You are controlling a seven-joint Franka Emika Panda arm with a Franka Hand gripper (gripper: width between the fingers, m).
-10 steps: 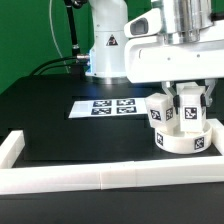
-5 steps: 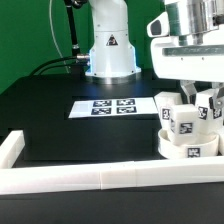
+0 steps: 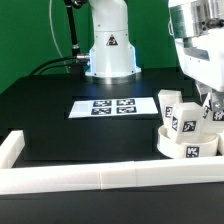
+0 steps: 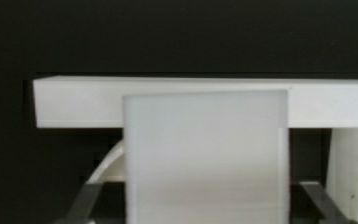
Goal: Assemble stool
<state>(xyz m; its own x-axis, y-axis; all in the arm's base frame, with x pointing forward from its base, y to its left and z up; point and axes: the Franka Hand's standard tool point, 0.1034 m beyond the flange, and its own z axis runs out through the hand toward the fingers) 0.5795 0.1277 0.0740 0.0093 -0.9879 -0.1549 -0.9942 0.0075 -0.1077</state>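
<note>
The white round stool seat (image 3: 188, 150) lies at the exterior view's right, against the border rail. Two tagged white legs (image 3: 170, 105) (image 3: 186, 122) stand upright on it. My gripper (image 3: 212, 108) comes down at the right edge, partly cut off, over a third leg there. In the wrist view a white leg (image 4: 206, 140) fills the space between my two dark fingers (image 4: 98, 195). My gripper (image 4: 206, 195) looks shut on this leg. How the leg's lower end meets the seat is hidden.
The marker board (image 3: 105, 107) lies flat mid-table. A long white border rail (image 3: 80, 178) runs along the front and turns up at the left corner (image 3: 10, 148). The robot's white base (image 3: 110, 50) stands behind. A white bar (image 4: 87, 103) crosses the wrist view behind the leg.
My gripper has moved to the exterior view's right, now partly out of frame. The seat with its legs is still in nearly the same place.
</note>
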